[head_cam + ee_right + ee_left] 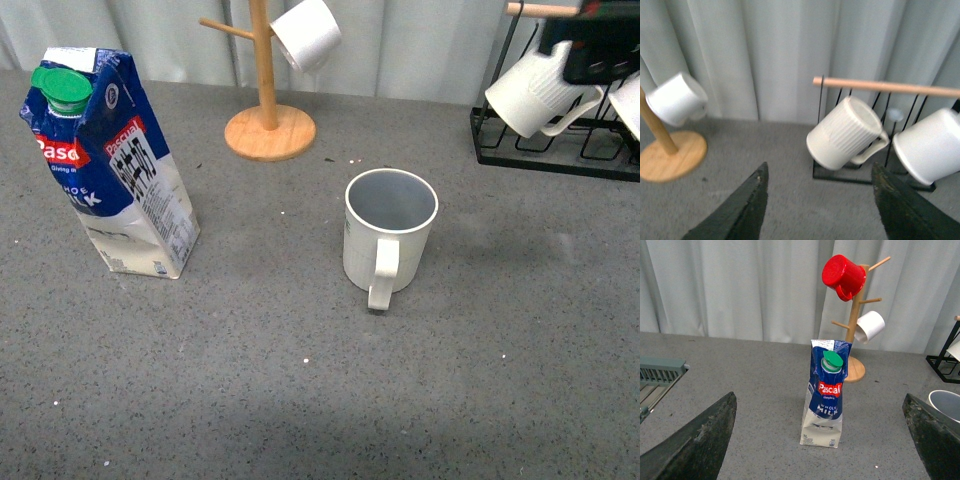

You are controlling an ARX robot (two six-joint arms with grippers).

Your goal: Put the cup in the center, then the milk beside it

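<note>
Grey tabletop (pixel 300 400), cup (pixel 390 235) upright — handle toward camera, milk (pixel 115 165) standing to its left, left tool (pixel 820 397) and right tool (pixel 819 167) apart

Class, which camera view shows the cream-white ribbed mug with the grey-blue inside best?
The front view: the cream-white ribbed mug stands whole, upright, its handle toward the camera and its inside visible. The left wrist view catches only part of the mug, cut off by the frame. The right wrist view does not show it.
</note>
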